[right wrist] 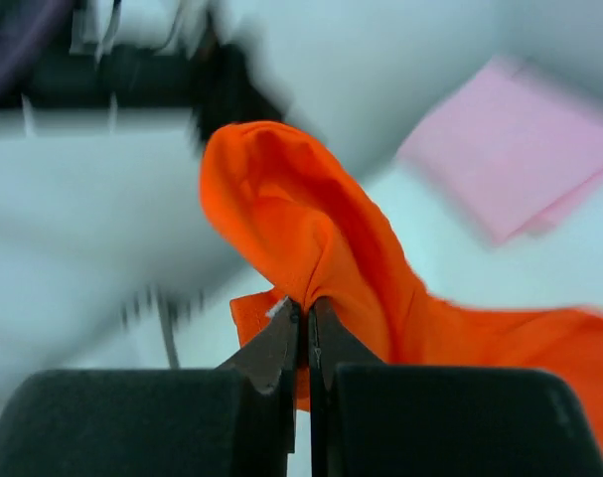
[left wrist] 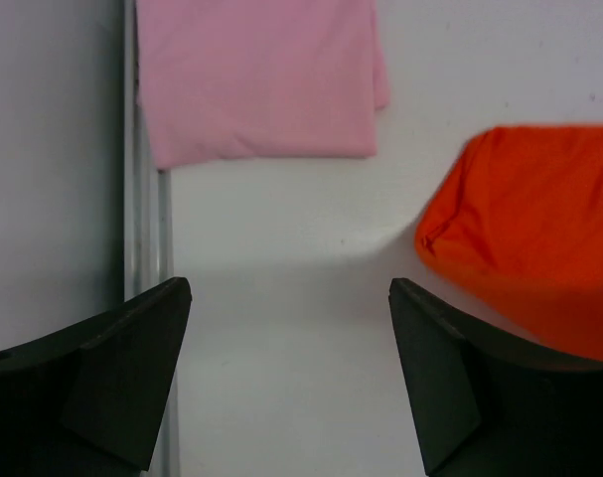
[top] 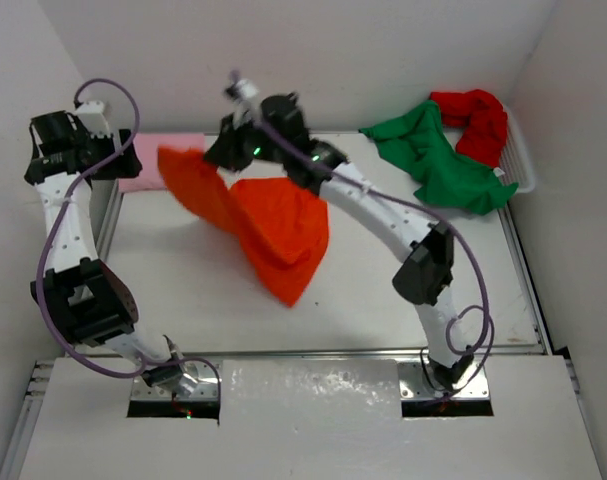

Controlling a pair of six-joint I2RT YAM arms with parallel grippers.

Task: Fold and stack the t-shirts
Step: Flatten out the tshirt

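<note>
from above, the right gripper [top: 219,152] stands raised over the far middle of the table [top: 383,300] with one edge of the orange t-shirt [top: 275,225] hanging from it, judged a lift to let the cloth drop open for folding. the rest drapes crumpled toward the centre. pink t-shirt [top: 148,170] lies folded flat at far left. green t-shirt [top: 438,165] and red t-shirt [top: 478,120] are heaped unfolded over the white basket [top: 523,165] at far right.

at the left wrist, the left gripper [left wrist: 289,298] hangs wide apart and empty near the pink one, clear of the work.

at the right wrist, jaws are pinched fully together on a bunched orange fold.
</note>
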